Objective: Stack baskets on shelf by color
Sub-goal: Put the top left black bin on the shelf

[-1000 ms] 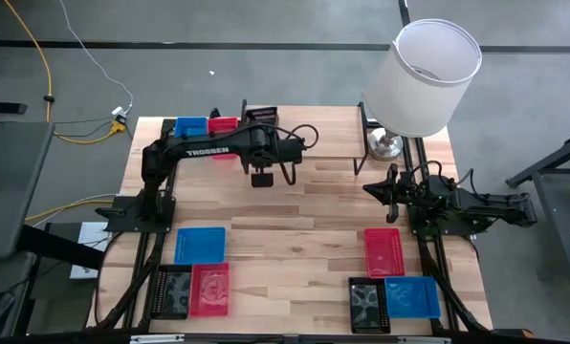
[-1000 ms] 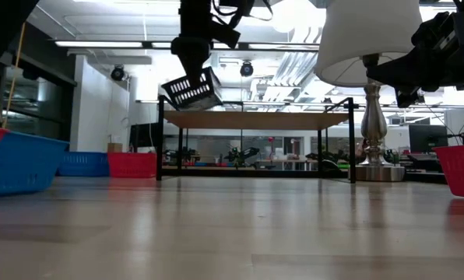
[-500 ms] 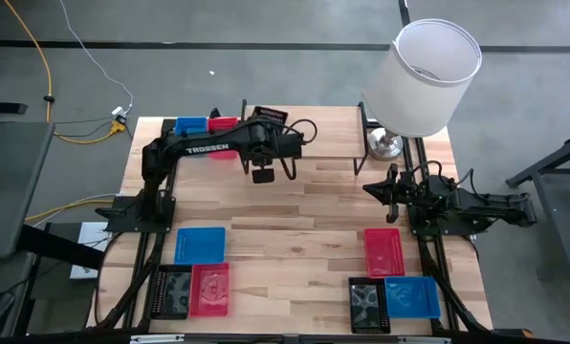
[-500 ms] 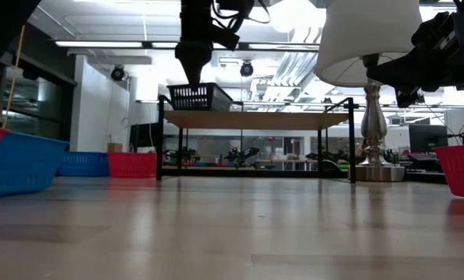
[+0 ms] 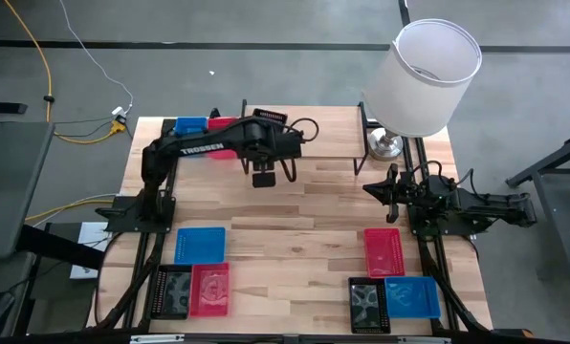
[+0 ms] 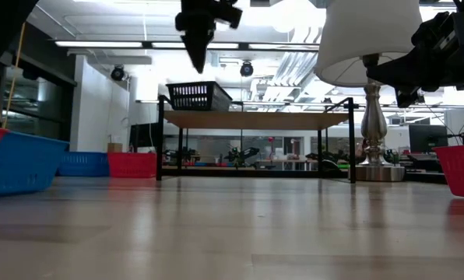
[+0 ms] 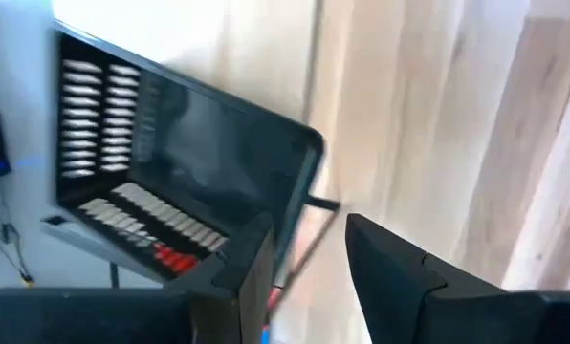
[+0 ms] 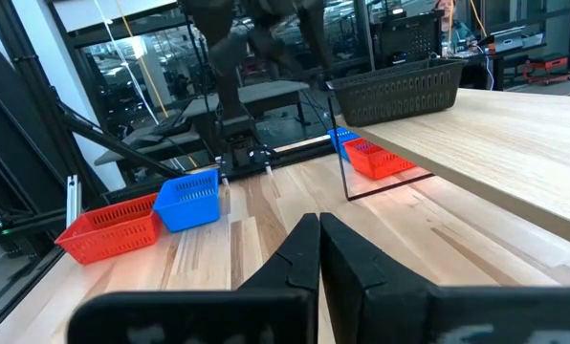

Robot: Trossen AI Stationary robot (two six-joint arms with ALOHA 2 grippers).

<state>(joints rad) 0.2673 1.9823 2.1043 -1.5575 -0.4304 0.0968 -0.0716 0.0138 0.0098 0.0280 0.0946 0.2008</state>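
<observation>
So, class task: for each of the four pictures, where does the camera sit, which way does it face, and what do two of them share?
High: overhead, facing down; both arms, shelf.
Low: table height, facing the shelf; left gripper above.
Left wrist: faces the black basket; own fingers apart.
Right wrist: faces across the table; right gripper shut.
Shared: all show that basket on the shelf.

Clearances and obstructions, surface [image 5: 295,205] and shelf [image 6: 255,119]

Open lane across the middle of the surface, between near-edge baskets and shelf. Shelf top: black basket [image 6: 199,96] at its left end, remainder bare. Lamp [image 5: 427,81] blocking the far right corner. Left gripper [image 6: 196,48] hanging just above the black basket, jaws apart.
</observation>
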